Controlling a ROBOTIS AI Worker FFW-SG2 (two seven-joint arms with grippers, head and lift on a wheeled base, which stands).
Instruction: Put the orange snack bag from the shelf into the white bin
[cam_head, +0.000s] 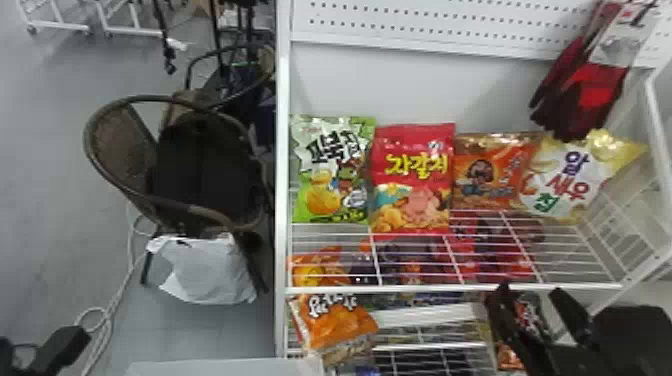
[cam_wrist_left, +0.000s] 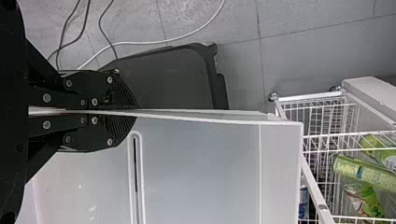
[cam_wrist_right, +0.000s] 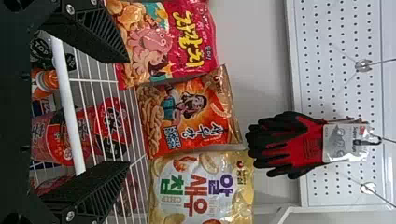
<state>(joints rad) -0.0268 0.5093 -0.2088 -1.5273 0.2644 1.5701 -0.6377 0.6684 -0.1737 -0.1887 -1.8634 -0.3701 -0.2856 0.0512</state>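
Right tool (cam_head: 529, 291) at lower right of head view, near the shelf's (cam_head: 450, 288) front rail; wide, nothing between its fingers. Left tool (cam_wrist_left: 135, 111) closed on the rim of the white bin (cam_wrist_left: 201, 172).

Orange snack bag (cam_wrist_right: 194, 114) upright on the shelf, between the red bag (cam_wrist_right: 180, 39) and the white-and-yellow bag (cam_wrist_right: 201, 186); both just beside it. Right tool apart from it, fingers facing the row. Green bag (cam_head: 332, 170) next to the red one, at the row's left end.

Second orange bag (cam_head: 340, 325) lower down, below the shelf's left end. Red-and-black gloves (cam_wrist_right: 289, 144) hang above the white-and-yellow bag. Left of the rack: wicker chair (cam_head: 117, 137), white plastic bag (cam_head: 207, 270) by its legs.
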